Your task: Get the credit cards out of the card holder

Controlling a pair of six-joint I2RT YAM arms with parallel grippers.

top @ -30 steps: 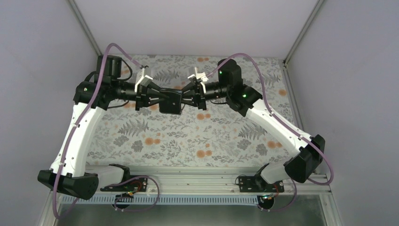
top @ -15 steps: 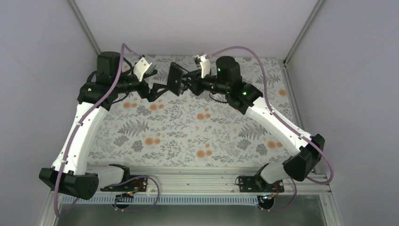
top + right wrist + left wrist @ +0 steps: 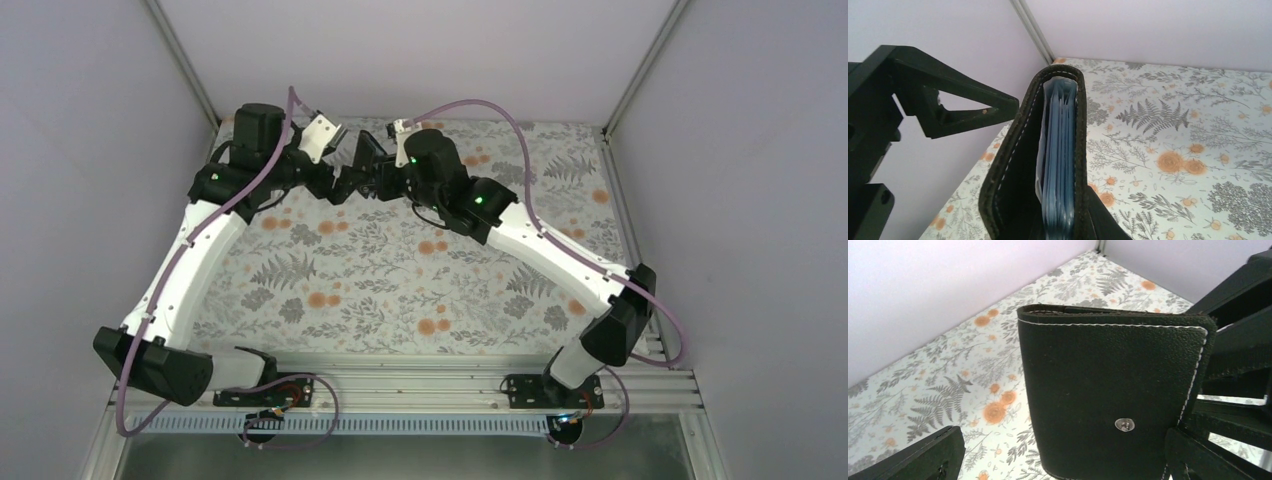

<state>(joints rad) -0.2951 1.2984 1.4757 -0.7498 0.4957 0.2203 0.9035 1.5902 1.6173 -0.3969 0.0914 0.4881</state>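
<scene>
Right claw (image 3: pixel 383 178) clamped on black card holder (image 3: pixel 1108 390), held up off flowery table (image 3: pixel 400 290), blue sleeves peeking out. Left claw (image 3: pixel 340 183) spread wide, fingers either side of holder.

card holder (image 3: pixel 1108 390) blocks left gripper (image 3: pixel 345 180); back wall (image 3: pixel 420 50) close behind

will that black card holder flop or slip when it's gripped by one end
Probably fairly stiff: the card holder, pinched at one end by the right gripper, juts out without sagging. Its pebbled, stitched skin likely resists slipping. The thin blue sleeves inside look floppier.
</scene>
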